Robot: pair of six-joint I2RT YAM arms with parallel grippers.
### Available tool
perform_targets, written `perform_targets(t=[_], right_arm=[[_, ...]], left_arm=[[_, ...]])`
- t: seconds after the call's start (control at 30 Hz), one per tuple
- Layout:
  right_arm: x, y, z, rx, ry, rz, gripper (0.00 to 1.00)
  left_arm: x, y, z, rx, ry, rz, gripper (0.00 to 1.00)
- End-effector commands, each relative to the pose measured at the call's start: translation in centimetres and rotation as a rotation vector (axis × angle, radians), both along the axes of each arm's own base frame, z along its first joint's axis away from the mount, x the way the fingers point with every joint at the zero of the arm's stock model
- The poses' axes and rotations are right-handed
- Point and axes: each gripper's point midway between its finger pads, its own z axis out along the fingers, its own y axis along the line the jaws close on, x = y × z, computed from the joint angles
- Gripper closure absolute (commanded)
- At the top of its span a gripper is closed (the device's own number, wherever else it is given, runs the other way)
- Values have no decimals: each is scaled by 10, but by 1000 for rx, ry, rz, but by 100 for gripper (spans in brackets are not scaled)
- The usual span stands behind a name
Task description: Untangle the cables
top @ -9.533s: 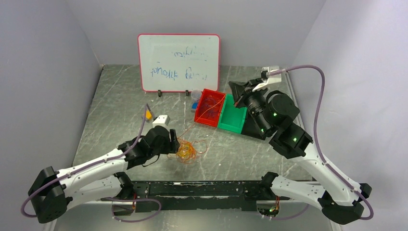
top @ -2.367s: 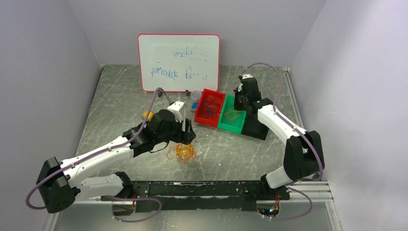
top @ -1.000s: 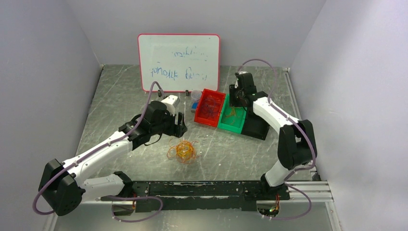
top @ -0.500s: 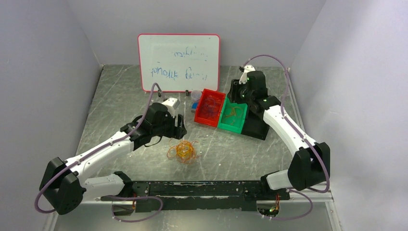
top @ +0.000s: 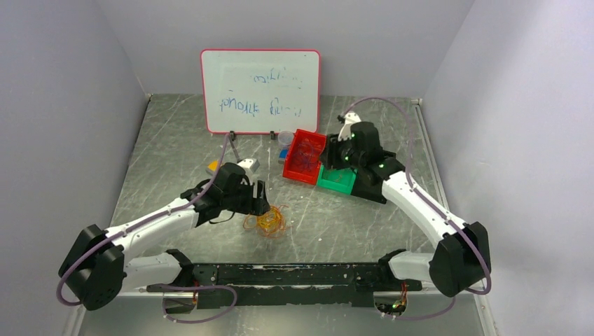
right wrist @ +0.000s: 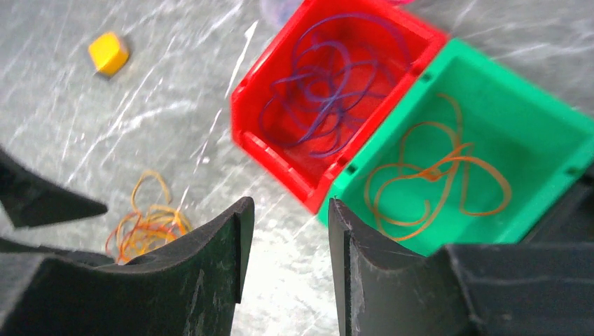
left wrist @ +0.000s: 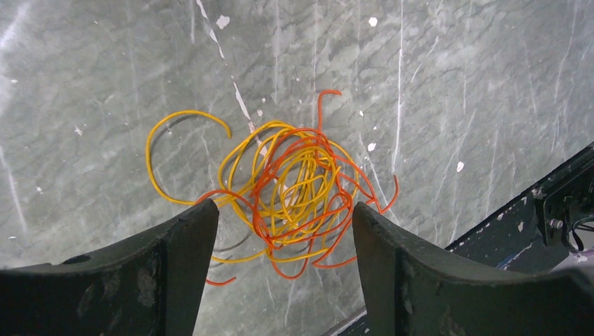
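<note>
**Task item.** The cable tangle (left wrist: 291, 192) is a loose knot of yellow and orange strands. It lies on the table (top: 175, 140), near the front edge and left of centre.

**Left gripper.** The left gripper (left wrist: 284, 217) is positioned directly over the tangle. Its jaws stand wide apart, one on each side of the knot in the wrist view. Nothing is clamped between them.

**Right gripper.** The right gripper (right wrist: 287, 217) hangs above two bins, where they meet. Its jaws are apart and empty.

**Bins.** The red bin (right wrist: 270, 157) and green bin (right wrist: 403, 105) sit side by side right of centre.
- Red bin: holds one purple cable (right wrist: 329, 91).
- Green bin: holds one orange cable (right wrist: 434, 175).

**Other items.** A yellow block (right wrist: 108, 52) lies on the table left of the bins. A whiteboard (top: 260, 91) stands upright at the far side.
</note>
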Motion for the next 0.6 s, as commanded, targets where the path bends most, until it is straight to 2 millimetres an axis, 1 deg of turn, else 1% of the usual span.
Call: perform_targets(t=[0.0, 0.03, 0.1, 0.23, 0.33, 0.37, 0.43, 0.57], right_arm=[[-18, 18, -3, -8, -52, 75, 53], [-25, 27, -4, -12, -57, 105, 53], [-32, 32, -9, -9, -57, 130, 53], [-37, 35, -9, 20, -78, 146, 53], [-38, 33, -12, 8, -80, 148, 53], [-38, 33, -14, 0, -76, 151, 53], [-39, 33, -16, -6, -76, 162, 53], [-42, 34, -19, 16, -78, 165, 53]], left_arm=[[0, -15, -5, -53, -4, -71, 25], [-2, -17, -6, -58, -5, -92, 24], [-4, -21, -10, -64, -3, -126, 24], [-5, -26, -24, -33, 22, -178, 25], [-5, -25, -37, 18, 42, -189, 28], [-4, -24, -42, 36, 50, -187, 31], [-4, -25, -48, 56, 65, -189, 40], [-6, -30, -49, 45, 78, -191, 61]])
